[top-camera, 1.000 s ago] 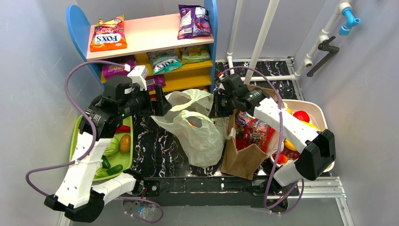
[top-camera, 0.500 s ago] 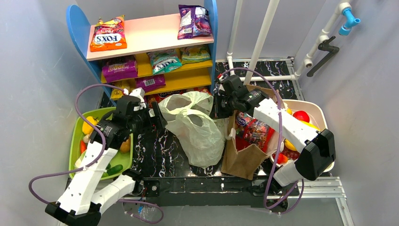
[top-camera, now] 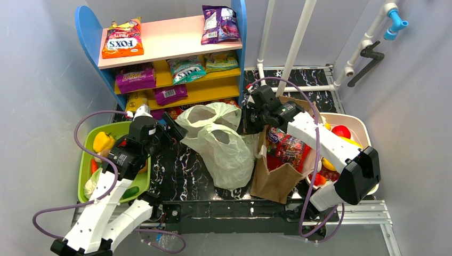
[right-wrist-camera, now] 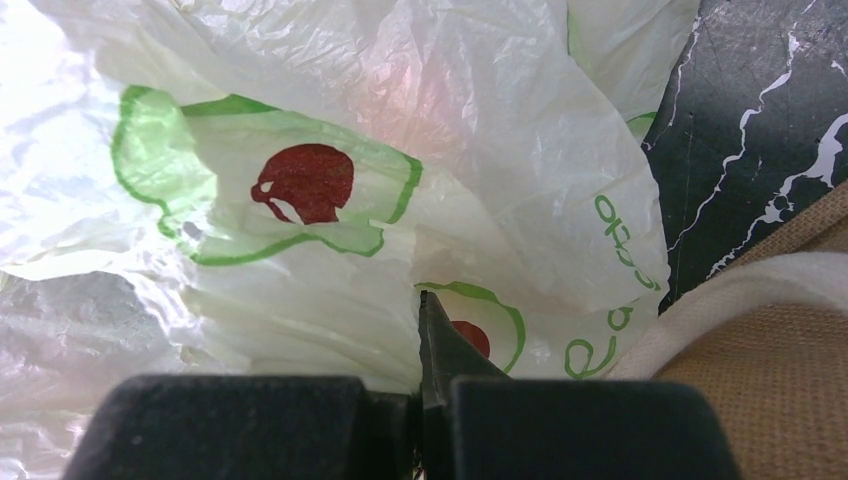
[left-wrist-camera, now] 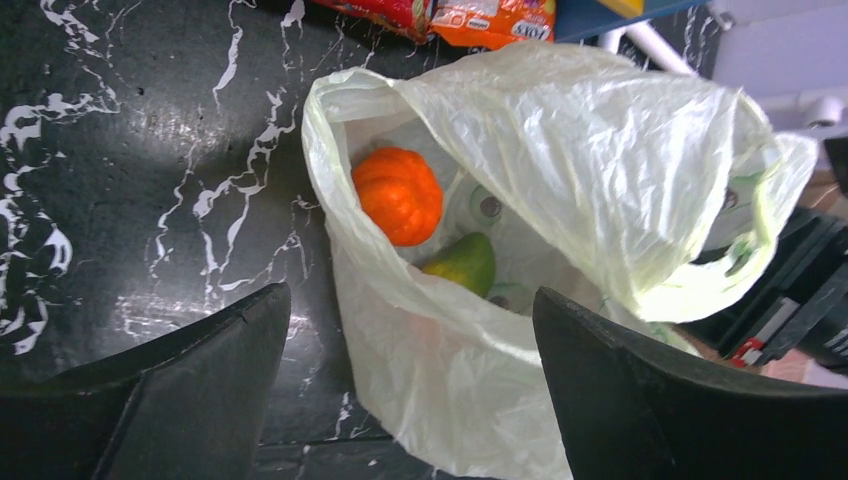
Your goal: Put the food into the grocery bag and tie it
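The pale-green grocery bag (top-camera: 221, 146) lies open in the middle of the black table. In the left wrist view the grocery bag (left-wrist-camera: 560, 160) holds an orange-red round piece (left-wrist-camera: 398, 195) and a green-yellow piece (left-wrist-camera: 465, 263). My left gripper (top-camera: 175, 127) is open and empty, just left of the bag's mouth. My right gripper (top-camera: 246, 121) is shut on the bag's right edge; the right wrist view shows its jaws pinched on the bag's plastic (right-wrist-camera: 330, 300). A yellow pepper (top-camera: 102, 142) lies on the green tray (top-camera: 85, 160).
A brown paper bag (top-camera: 277, 170) with snack packets stands right of the plastic bag. A white basin (top-camera: 368, 133) of fruit is at the far right. A shelf (top-camera: 170, 48) of snack packets stands behind. More vegetables lie on the tray under my left arm.
My left arm has pulled back and lowered toward the tray side, its open gripper moving left from the bag's mouth. The right gripper has stayed shut on the bag.
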Robot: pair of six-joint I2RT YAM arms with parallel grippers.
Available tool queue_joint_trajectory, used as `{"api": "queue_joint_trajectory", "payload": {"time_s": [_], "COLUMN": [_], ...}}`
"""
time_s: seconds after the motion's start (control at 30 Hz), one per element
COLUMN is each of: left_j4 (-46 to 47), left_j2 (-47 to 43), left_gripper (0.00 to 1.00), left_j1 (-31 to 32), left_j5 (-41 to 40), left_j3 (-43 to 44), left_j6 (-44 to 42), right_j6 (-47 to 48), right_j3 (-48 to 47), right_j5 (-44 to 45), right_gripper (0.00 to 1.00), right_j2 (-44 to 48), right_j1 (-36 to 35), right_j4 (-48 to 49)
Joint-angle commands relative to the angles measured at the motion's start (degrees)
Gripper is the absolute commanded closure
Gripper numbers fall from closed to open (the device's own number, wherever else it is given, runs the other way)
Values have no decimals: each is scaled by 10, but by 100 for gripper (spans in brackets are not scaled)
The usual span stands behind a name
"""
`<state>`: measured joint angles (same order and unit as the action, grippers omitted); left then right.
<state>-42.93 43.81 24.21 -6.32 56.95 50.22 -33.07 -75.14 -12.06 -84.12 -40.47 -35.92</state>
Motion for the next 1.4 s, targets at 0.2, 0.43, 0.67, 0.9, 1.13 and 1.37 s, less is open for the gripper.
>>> {"api": "queue_joint_trajectory", "payload": {"time_s": [0.2, 0.43, 0.67, 0.9, 1.13, 1.37], "left_j4": [58, 105, 163, 233, 251, 198], "left_j2": [60, 62, 85, 148, 187, 159], "left_gripper": [23, 66, 100, 100, 100, 100], "left_j1": [2, 2, 3, 16, 45, 45], "left_j5": [32, 70, 180, 300, 383, 338], "left_j3": [-21, -50, 1, 27, 73, 77], "left_j6": [60, 50, -33, -89, -146, -179], "right_j6": [-1, -1, -9, -37, -38, -36], "right_j3": [10, 15, 13, -14, -52, -47], "right_j5": [-4, -5, -31, -101, -113, -104], "right_gripper": [99, 99, 99, 99, 99, 99], "right_j2": [19, 21, 25, 7, -20, -23], "right_j1": [4, 5, 4, -10, -34, -36], "right_j4": [16, 20, 29, 65, 60, 53]}}
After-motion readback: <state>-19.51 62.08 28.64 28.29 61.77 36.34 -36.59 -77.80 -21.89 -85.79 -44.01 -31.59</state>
